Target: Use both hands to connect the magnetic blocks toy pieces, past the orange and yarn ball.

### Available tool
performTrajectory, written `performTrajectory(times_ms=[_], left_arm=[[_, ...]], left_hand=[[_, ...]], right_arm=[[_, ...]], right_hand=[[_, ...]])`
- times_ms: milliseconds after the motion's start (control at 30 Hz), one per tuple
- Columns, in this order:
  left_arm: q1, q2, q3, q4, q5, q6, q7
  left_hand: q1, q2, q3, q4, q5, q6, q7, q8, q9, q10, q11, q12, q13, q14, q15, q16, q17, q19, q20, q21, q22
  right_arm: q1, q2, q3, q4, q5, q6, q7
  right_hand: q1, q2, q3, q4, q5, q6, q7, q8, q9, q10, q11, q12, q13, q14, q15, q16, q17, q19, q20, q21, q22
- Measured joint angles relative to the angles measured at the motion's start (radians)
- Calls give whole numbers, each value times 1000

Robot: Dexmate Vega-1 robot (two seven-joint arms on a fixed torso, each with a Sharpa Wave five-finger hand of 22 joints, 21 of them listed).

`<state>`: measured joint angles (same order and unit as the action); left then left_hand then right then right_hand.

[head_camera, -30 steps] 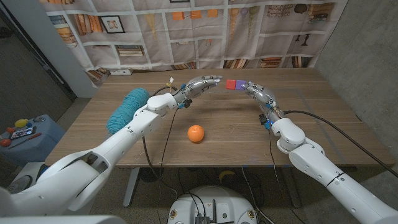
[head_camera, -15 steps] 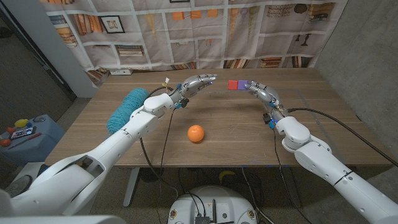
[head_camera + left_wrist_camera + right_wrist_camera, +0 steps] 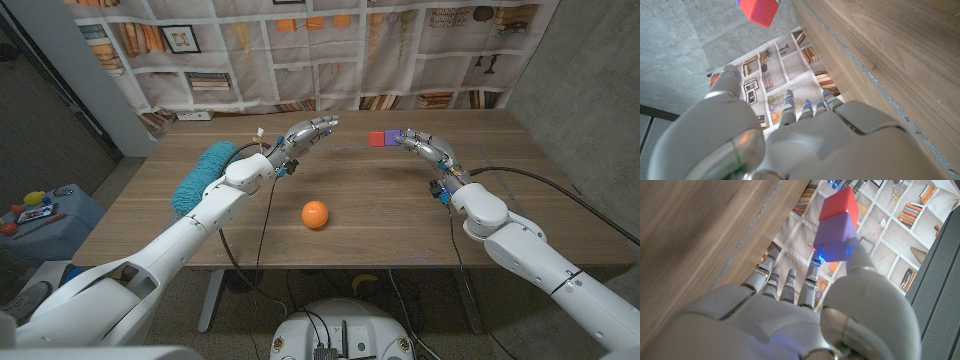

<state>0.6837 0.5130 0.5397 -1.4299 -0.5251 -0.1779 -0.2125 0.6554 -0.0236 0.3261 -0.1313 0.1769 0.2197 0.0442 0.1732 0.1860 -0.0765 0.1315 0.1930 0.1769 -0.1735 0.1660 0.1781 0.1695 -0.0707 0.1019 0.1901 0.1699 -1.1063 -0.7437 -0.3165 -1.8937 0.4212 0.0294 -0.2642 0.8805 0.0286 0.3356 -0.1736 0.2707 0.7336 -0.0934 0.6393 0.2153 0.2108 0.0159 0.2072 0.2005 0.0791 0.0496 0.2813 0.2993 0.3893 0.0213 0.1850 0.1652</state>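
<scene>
Holding the joined red block [image 3: 376,139] and purple block [image 3: 392,136], the right hand [image 3: 425,147] faces the empty, loosely spread left hand [image 3: 308,133].

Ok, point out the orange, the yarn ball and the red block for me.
orange [image 3: 315,214]: head view, middle of the fruit.
yarn ball [image 3: 203,172]: head view, middle of the teal bundle.
red block [image 3: 376,139]: head view, its top face, joined to the purple block [image 3: 392,137] beside the right hand [image 3: 428,149].
</scene>
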Motion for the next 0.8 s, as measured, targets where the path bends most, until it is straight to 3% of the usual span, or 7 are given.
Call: performTrajectory(times_ms=[233,267,333,667,800], left_arm=[[5,1,-2,-4,0,-3,48],[35,7,-19,-30,0,-3,51],[35,7,-19,-30,-1,-7,67],[75,9,-40,-56,-4,-14,114],[87,10,-46,-62,-7,-16,130]], left_hand=[[-5,5,0,0,0,11,-3,8,0,5,-4,4,0,4,-4,0,0,11,0,0,0],[-5,5,0,0,0,11,-3,8,0,8,-1,4,0,4,-4,0,0,11,0,0,0],[-5,6,0,0,0,6,-7,8,0,8,-1,4,0,9,-9,0,0,11,0,0,0],[-28,17,0,0,0,-73,-65,0,-5,12,-34,4,0,24,-24,0,0,18,-7,0,0],[-37,18,0,0,0,-102,-94,0,-5,14,-64,4,0,27,-41,0,0,27,-17,0,0]], right_arm=[[7,-28,2,-15,-3,-4,1],[8,-31,2,-16,-30,-26,5],[11,-40,2,-22,-30,-26,5],[28,-80,4,-43,-74,-82,17],[35,-95,4,-51,-90,-101,23]], right_hand=[[0,0,0,0,0,0,0,0,0,0,0,0,0,3,-3,0,0,0,0,0,0],[0,0,0,0,0,0,0,0,0,0,0,0,0,3,-3,0,0,0,0,0,0],[0,0,0,0,0,0,0,0,0,0,0,0,0,3,-3,0,0,0,0,0,0],[0,0,0,0,-1,8,8,0,0,0,0,0,0,3,-3,0,0,0,0,0,0],[0,0,0,0,-1,8,8,0,0,0,0,0,0,3,-3,0,0,0,0,0,0]])
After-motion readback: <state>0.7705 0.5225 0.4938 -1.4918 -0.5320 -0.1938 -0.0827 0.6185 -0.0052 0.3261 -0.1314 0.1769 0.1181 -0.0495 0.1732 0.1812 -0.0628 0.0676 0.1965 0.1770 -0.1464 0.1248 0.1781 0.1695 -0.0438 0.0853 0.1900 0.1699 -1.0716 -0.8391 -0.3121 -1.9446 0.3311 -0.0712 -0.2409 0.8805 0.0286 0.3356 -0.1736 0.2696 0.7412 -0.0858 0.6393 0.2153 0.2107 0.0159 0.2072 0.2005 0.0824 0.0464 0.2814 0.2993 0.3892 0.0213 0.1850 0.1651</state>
